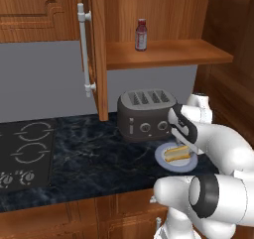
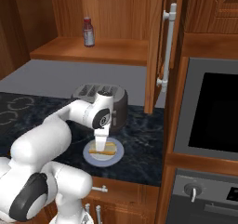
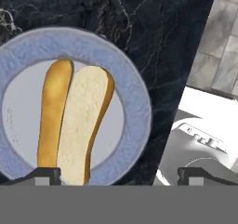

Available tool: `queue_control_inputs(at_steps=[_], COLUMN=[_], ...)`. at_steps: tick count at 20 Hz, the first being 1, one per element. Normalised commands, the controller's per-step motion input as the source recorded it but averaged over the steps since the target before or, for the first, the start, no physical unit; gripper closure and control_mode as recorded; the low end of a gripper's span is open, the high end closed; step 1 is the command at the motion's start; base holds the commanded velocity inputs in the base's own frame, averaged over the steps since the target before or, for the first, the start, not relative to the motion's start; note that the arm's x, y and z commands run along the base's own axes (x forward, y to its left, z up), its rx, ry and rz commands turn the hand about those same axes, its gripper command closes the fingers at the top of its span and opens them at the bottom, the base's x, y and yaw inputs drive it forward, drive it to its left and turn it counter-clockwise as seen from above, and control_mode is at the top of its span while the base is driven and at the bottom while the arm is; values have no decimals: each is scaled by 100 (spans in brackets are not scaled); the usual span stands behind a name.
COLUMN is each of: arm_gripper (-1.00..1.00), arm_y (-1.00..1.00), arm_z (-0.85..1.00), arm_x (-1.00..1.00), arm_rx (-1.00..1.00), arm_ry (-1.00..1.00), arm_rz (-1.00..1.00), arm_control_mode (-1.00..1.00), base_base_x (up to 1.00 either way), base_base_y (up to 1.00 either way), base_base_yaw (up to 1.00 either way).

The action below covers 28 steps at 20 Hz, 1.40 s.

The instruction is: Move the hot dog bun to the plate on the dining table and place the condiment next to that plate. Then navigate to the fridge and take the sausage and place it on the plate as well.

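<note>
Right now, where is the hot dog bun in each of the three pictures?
Left base view: the hot dog bun lies on the small blue-grey plate, lower right, in front of the toaster.
Right base view: lower centre-left, under the arm's hand.
Hand view: left of centre, split open, just above the left finger.
Shared landmark: the blue-grey plate beneath it.

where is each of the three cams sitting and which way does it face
Left base view: behind the arm to its left, looking forward and down at the counter; the white arm rises lower right, toaster behind.
Right base view: behind to the right; arm rises lower left, gripper over the blue-grey plate.
Hand view: on the hand, looking down at the hot dog bun; open finger tips at the bottom.
Both base views share the condiment on the shelf.
</note>
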Motion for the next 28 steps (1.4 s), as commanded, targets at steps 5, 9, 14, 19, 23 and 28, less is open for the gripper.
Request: queue_control_inputs(at_steps=[5, 9, 14, 19, 23, 28], arm_gripper=[-100, -100, -100, -100, -100, -100], arm_y=[0, 0, 0, 0, 0, 0], arm_z=[-24, -22, -13, -1, -8, -13], arm_x=[2, 0, 5, 6, 3, 0], arm_rx=[0, 0, 0, 0, 0, 0], arm_ry=[3, 1, 0, 0, 0, 0], arm_rz=[-2, -4, -6, -9, -8, -5], arm_control_mode=[-100, -100, -100, -100, -100, -100], base_base_x=[0, 0, 0, 0, 0, 0], base_base_y=[0, 0, 0, 0, 0, 0], base_base_yaw=[0, 0, 0, 0, 0, 0])
